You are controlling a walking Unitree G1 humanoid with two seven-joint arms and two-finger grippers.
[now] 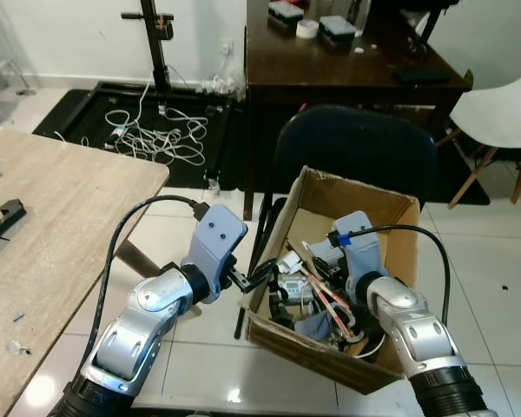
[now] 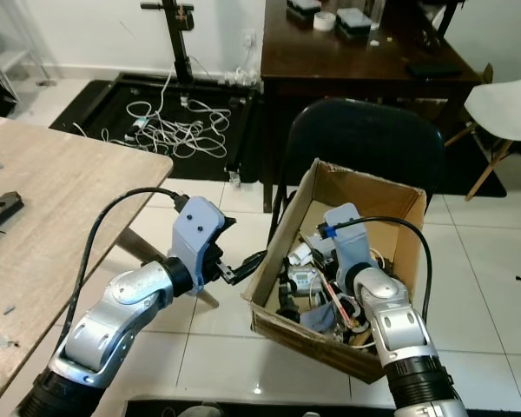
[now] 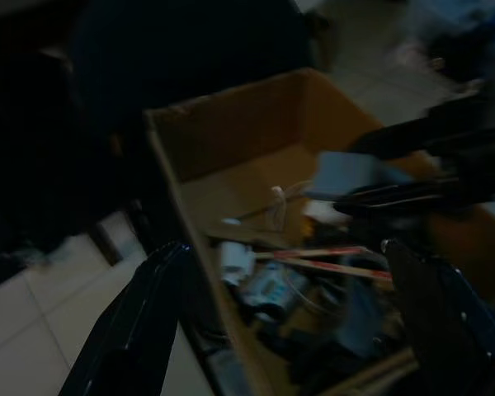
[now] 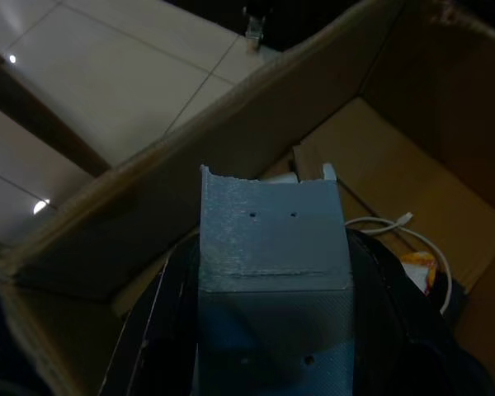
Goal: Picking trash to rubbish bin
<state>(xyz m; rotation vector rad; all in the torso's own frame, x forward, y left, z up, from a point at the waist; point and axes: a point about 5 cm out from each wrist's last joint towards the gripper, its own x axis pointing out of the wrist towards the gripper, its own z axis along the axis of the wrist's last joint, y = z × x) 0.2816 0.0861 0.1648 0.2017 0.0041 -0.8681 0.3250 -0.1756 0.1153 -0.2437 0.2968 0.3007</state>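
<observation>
An open cardboard box [image 1: 352, 188] rests on the seat of a black chair and serves as the bin. It holds several bits of trash: wires, red-and-white sticks [image 1: 326, 300] and small packets. My right gripper [image 4: 272, 330] is lowered inside the box, its fingers [image 4: 172, 330] pressed to the sides of a grey block [image 4: 271, 239]. My left gripper [image 1: 259, 274] hovers just outside the box's left wall, near the rim. In the left wrist view its fingers [image 3: 136, 330] stand wide apart with nothing between them, looking over the box [image 3: 231, 132].
The black chair's back rises right behind the box, with a dark wooden desk [image 1: 347, 74] beyond it. A light wooden table [image 1: 52, 217] is at my left. White cables [image 1: 156, 135] lie on a black mat. A white chair [image 1: 504, 109] is at the right.
</observation>
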